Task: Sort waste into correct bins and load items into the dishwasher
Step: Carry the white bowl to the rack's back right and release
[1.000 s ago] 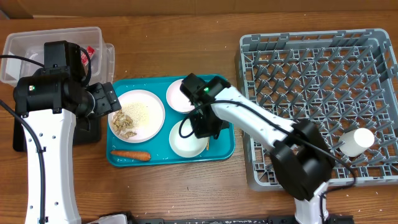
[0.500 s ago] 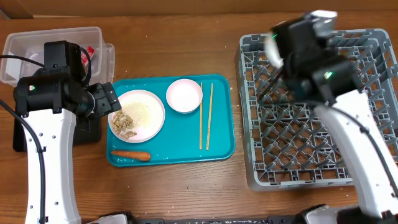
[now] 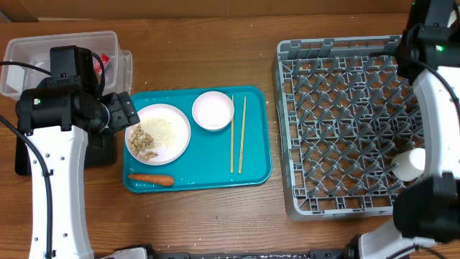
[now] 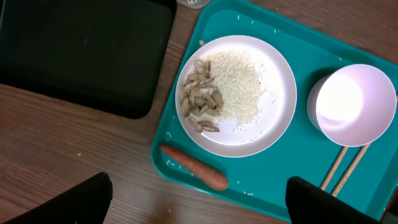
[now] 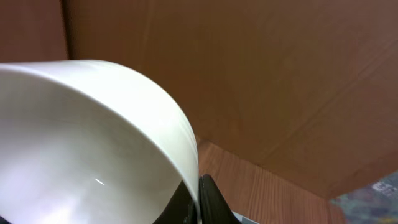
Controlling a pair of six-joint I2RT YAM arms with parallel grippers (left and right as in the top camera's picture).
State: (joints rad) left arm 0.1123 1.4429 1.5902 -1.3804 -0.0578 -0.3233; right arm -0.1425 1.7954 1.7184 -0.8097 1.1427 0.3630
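The left gripper [image 4: 198,190] hangs with its jaws spread wide, holding nothing. Just ahead of the gap the carrot [image 4: 194,167] lies on the teal tray [image 4: 280,180], and beyond it is the plate [image 4: 273,124] of rice crumbs [image 4: 239,87]. The black tray [image 4: 81,50] lies ahead of the left finger. A second bowl [image 4: 351,96] and the chopsticks [image 4: 341,168] lie ahead of the right one. The right gripper [image 5: 196,200] is closed on the rim of a white bowl [image 5: 74,143], above the back of the dish rack [image 3: 345,122].

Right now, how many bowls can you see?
2. One bowl sits on the teal tray, left of the chopsticks; the second bowl is pinched by its rim in the right gripper. More may be hidden past the overhead frame.
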